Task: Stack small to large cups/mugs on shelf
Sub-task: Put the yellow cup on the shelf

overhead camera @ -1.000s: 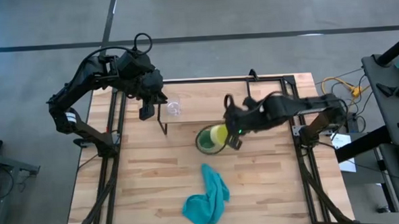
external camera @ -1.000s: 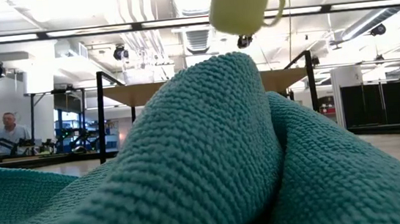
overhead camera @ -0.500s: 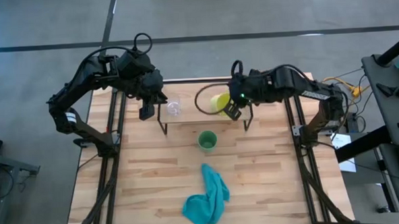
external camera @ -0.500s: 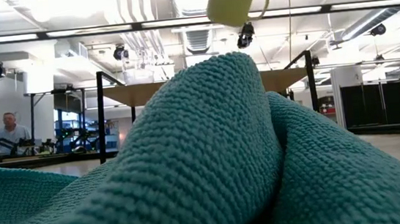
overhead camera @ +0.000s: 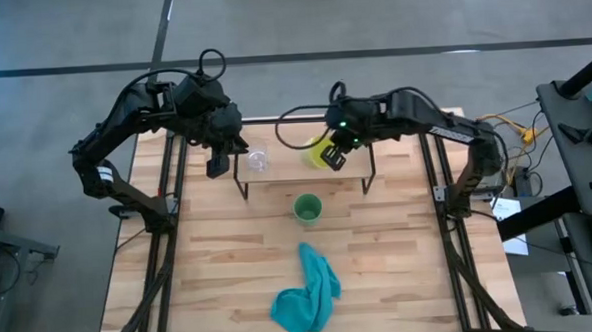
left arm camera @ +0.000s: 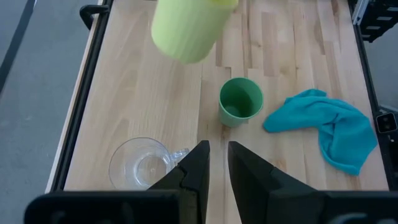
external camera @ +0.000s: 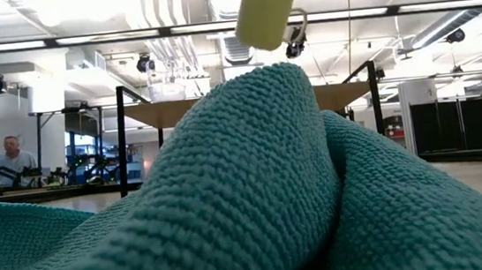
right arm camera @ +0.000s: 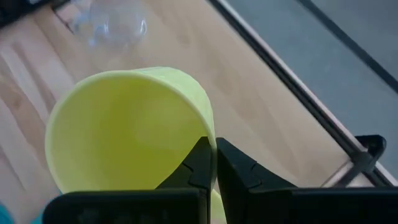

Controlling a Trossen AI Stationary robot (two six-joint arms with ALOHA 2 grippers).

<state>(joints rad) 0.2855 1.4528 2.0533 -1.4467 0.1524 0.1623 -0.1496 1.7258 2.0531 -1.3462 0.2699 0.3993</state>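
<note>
1. Right end effector point(overhead camera: 333, 152) pinched on yellow mug point(overhead camera: 321, 152) rim, carried from over the green cup point(overhead camera: 307, 208) up to the shelf point(overhead camera: 286, 164), mug tilted.
2. Glass cup point(overhead camera: 258, 160) sits at the mug's 9 o'clock; left end effector point(overhead camera: 218, 155) nearly closed, empty, beside it.
3. Mug likely gets set down next; green cup left on desk point(overhead camera: 401, 272).

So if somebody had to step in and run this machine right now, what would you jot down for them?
Right gripper: shut on the rim of the yellow mug, holding it tilted in the air above the shelf.
Left gripper: nearly shut, holding nothing, waiting at the shelf's left end beside the glass cup.
Glass cup: standing on the shelf top.
Green cup: upright on the table in front of the shelf.
Teal cloth: lying on the table, untouched.
Done: mug picked up and brought over the shelf.
Left: set the mug down, then bring up the green cup.
</note>
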